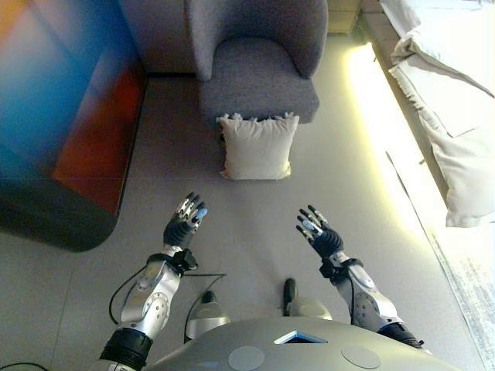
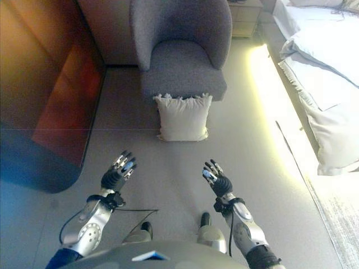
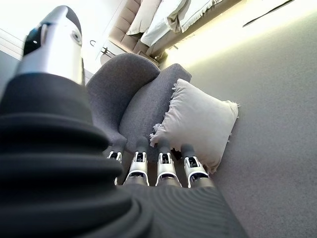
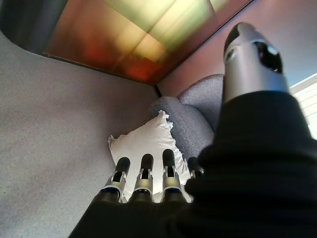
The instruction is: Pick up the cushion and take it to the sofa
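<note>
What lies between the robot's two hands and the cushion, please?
Only bare grey floor separates the left hand and right hand from the cushion, as both eye views show.

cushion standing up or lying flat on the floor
Standing up: the cushion sits on its lower edge on the floor, leaning back against the front of the grey armchair.

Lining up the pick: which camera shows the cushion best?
The left eye view: the whole cushion shows, upright against the grey armchair, both open hands short of it. The right eye view shows much the same. In both wrist views, fingers cover its near edge.
</note>
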